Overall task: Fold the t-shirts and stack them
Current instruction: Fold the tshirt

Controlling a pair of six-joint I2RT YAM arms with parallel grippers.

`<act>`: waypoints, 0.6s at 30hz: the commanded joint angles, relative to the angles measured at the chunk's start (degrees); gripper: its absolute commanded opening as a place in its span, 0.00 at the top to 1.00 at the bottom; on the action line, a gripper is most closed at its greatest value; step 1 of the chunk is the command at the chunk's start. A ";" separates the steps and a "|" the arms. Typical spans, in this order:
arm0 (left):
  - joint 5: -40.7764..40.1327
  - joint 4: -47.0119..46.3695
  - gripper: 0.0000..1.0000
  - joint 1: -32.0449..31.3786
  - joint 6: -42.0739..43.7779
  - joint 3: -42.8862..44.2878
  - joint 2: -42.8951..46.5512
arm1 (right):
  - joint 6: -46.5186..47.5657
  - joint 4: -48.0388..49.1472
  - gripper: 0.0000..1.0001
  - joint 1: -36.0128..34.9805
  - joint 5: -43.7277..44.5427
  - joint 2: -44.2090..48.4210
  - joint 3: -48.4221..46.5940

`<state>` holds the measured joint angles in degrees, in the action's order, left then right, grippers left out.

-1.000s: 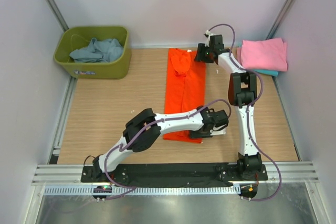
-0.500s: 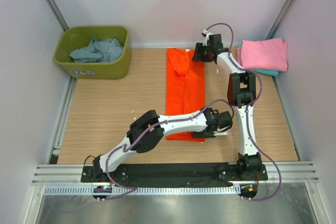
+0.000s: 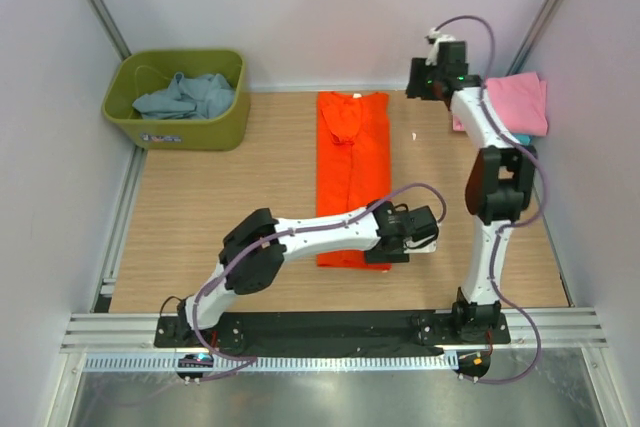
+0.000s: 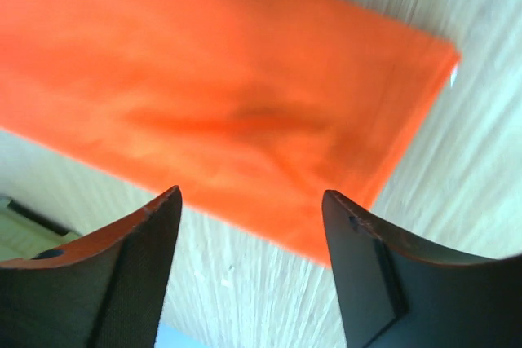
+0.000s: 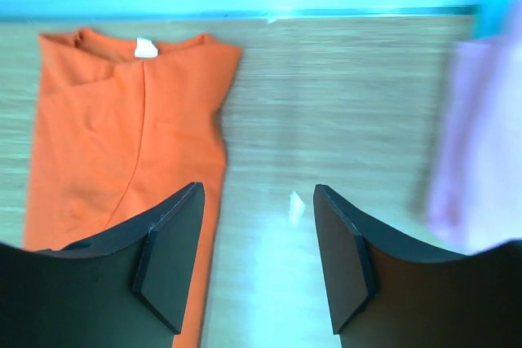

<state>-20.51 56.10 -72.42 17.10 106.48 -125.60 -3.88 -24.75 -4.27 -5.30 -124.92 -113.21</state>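
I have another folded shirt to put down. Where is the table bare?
Widest bare wood: left of the orange t-shirt, between the green tub and the left arm. A narrower strip lies between that shirt and the right arm. The far right corner, by the pink stack, is crowded.

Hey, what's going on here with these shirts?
Two robot arms are folding t-shirts. The orange shirt lies on the table, folded into a long strip. The left gripper hovers open at its near end. The right gripper is open and empty near the pink shirt at far right. A blue-grey shirt waits in the green tub.
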 commanded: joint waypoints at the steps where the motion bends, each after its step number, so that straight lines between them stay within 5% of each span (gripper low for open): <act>1: -0.06 -0.73 0.28 0.26 0.22 -0.83 11.59 | -3.49 -1.60 0.38 2.86 0.56 14.95 6.58; 8: -1.98 -0.37 0.23 9.04 -11.46 -5.31 22.85 | -10.52 -19.70 0.38 3.48 -13.85 29.37 22.66; 14: 11.52 1.56 0.26 21.08 -26.21 -4.52 27.60 | -22.91 -20.79 0.38 3.57 -21.67 38.51 40.47; 18: 24.95 1.12 0.27 22.50 -32.46 -11.34 31.20 | -31.27 -16.47 0.38 2.35 -23.44 48.79 53.51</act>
<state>-9.37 56.31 -49.06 -6.22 99.42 -98.98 -25.98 -42.41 -0.99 -24.32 -84.95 -63.90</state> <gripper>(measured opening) 0.741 0.620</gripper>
